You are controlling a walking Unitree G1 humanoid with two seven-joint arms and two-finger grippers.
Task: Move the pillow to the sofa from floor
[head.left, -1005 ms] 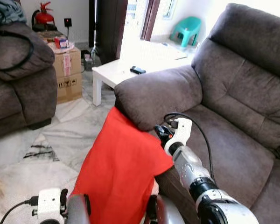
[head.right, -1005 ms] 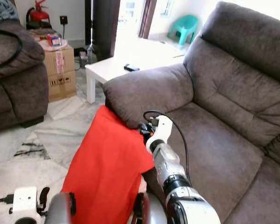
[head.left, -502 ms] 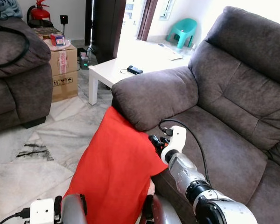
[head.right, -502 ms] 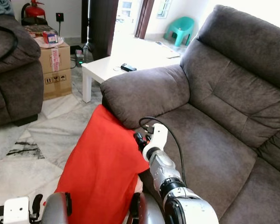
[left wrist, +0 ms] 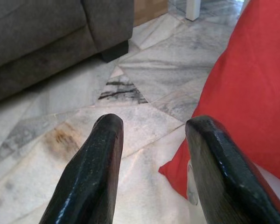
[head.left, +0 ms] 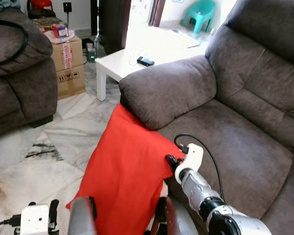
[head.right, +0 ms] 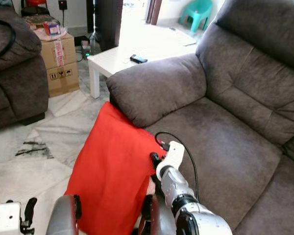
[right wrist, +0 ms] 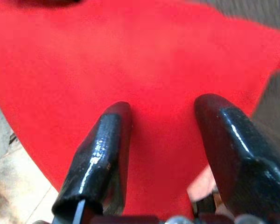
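A red pillow (head.left: 122,171) stands tilted on the marble floor, its top corner leaning against the front of the brown sofa's armrest (head.left: 166,93). The wide sofa seat (head.left: 235,147) lies to its right. My right gripper (head.left: 170,160) is at the pillow's right corner by the seat's front edge. In the right wrist view it (right wrist: 163,107) is open, with the red fabric (right wrist: 144,56) close in front of both fingers. My left gripper (left wrist: 151,126) is open low over the floor, and the pillow's lower corner (left wrist: 242,107) sits just beside one finger.
A white coffee table (head.left: 118,66) with a black remote (head.left: 145,61) stands behind the armrest. A cardboard box (head.left: 68,68) and a second brown sofa (head.left: 19,83) are at the left. Marble floor (head.left: 44,161) stretches to the pillow's left.
The head view has shifted and tipped down. My right gripper has moved down at the pillow's right corner, and the pillow still leans on the armrest.
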